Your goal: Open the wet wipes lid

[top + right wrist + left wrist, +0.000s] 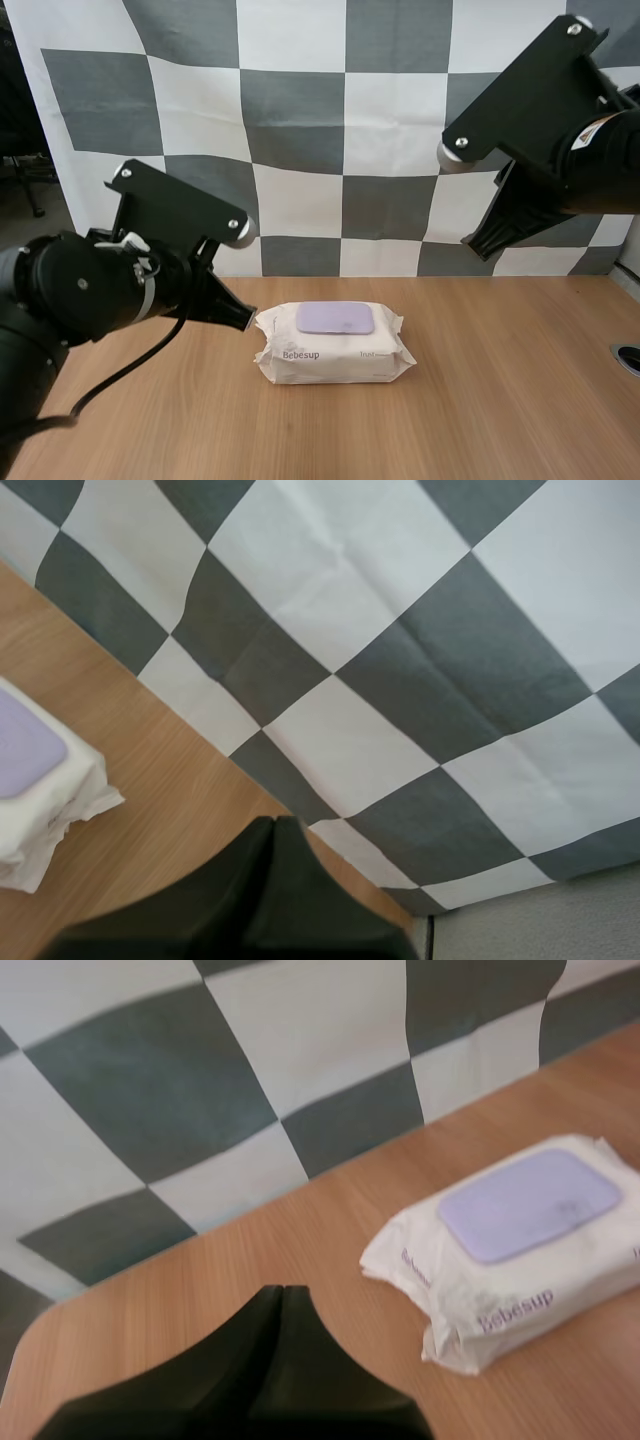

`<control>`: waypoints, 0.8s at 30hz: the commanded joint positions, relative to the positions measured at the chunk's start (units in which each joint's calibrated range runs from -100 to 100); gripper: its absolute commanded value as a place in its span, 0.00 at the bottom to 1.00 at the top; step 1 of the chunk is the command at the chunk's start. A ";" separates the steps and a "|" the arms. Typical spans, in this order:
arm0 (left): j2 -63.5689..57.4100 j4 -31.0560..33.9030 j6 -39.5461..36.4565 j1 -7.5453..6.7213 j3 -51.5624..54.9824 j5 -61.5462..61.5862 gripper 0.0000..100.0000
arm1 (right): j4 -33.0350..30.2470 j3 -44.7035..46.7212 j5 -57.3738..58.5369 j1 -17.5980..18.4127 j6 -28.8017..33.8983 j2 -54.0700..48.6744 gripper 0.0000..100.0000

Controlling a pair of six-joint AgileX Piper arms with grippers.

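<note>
A white pack of wet wipes (334, 344) lies flat in the middle of the wooden table, its lilac lid (336, 318) closed on top. My left gripper (243, 317) hovers just left of the pack, fingers together as one dark wedge (282, 1295), a short way from the pack (520, 1245). My right gripper (480, 245) hangs high at the back right, well above the table. Its fingers lie together too (275, 825), with the pack's end (45, 790) off to one side below.
The wooden table (500, 400) stretches wide around the pack. A small round hole (628, 357) sits at the table's right edge.
</note>
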 commanded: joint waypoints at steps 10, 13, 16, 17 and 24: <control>3.01 -38.88 14.39 0.95 -9.44 16.24 0.00 | -5.06 11.00 -15.47 -0.03 4.93 1.26 0.00; 7.05 -36.28 13.95 2.58 -9.47 27.89 0.00 | -5.06 11.31 -18.62 -0.03 4.93 1.26 0.00; 12.80 -41.39 14.87 4.16 -9.59 36.62 0.00 | -5.06 11.31 -22.28 -0.03 4.93 1.26 0.00; 14.91 -42.89 16.17 4.84 -9.74 41.52 0.00 | -5.06 11.31 -22.95 -0.03 4.93 1.26 0.00; 26.40 -45.90 22.41 13.49 -9.88 41.65 0.00 | -6.40 11.31 -23.86 -0.03 4.93 1.26 0.00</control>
